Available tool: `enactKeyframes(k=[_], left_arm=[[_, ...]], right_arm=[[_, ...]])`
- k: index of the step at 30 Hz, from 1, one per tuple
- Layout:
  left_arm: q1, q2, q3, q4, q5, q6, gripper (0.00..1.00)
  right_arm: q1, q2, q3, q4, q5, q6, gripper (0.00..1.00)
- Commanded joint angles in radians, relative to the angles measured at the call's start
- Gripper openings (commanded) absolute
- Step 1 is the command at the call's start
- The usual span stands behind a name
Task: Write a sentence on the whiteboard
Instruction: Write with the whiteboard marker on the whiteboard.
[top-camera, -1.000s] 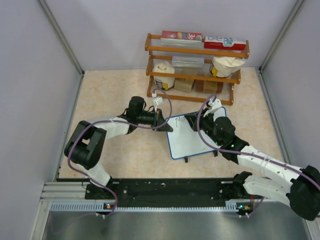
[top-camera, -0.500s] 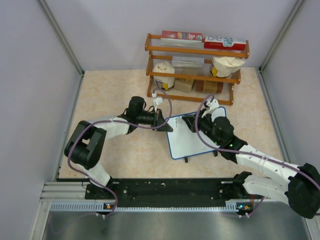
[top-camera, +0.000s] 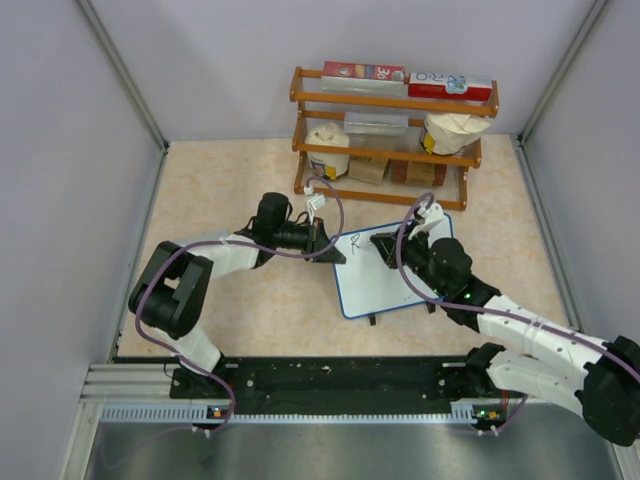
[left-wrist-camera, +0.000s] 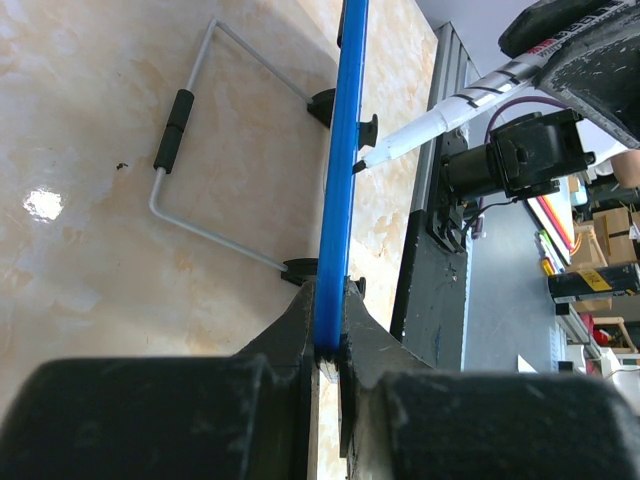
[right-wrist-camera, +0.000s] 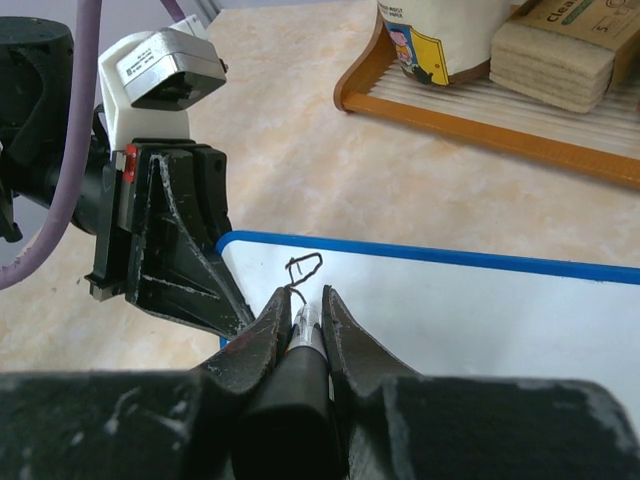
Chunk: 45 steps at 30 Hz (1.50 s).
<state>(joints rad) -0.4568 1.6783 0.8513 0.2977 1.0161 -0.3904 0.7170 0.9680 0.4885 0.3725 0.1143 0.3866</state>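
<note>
The whiteboard (top-camera: 378, 288) stands propped at a slant on the table, white with a thin blue rim. My left gripper (top-camera: 334, 254) is shut on its left edge; in the left wrist view the rim (left-wrist-camera: 346, 150) runs edge-on out of that gripper (left-wrist-camera: 328, 332). My right gripper (top-camera: 384, 246) is shut on a marker (right-wrist-camera: 308, 338), tip down on the board (right-wrist-camera: 480, 330) near its upper left corner. Of the sentence, one looped black mark (right-wrist-camera: 304, 267) shows just ahead of the tip. The marker (left-wrist-camera: 450, 112) also appears in the left wrist view, touching the board's face.
A wooden rack (top-camera: 385, 135) with boxes, bags and sponges stands behind the board. The board's wire stand (left-wrist-camera: 190, 150) is folded out behind it. Grey walls close in both sides. A metal rail (top-camera: 300, 385) runs along the near edge.
My right gripper has shifted slightly right and toward me with the marker, uncovering a black mark at the board's upper left. The left gripper and board have stayed put.
</note>
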Motion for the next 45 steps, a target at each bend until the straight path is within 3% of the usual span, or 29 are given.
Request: enactKeyframes(k=[1, 20, 33, 45], left_arm=[[-0.008, 0.031, -0.003, -0.066, -0.097, 0.113, 0.00], [-0.008, 0.031, 0.000, -0.069, -0.094, 0.114, 0.00], [-0.008, 0.040, 0.005, -0.074, -0.096, 0.116, 0.00], [-0.006, 0.040, 0.003, -0.072, -0.093, 0.117, 0.00]], right_arm=[[-0.008, -0.018, -0.016, -0.030, 0.025, -0.015, 0.00], [-0.008, 0.018, -0.027, 0.054, -0.065, 0.012, 0.00], [-0.057, -0.114, -0.033, 0.048, -0.082, 0.058, 0.00], [-0.062, -0.054, 0.009, 0.051, -0.068, 0.032, 0.00]])
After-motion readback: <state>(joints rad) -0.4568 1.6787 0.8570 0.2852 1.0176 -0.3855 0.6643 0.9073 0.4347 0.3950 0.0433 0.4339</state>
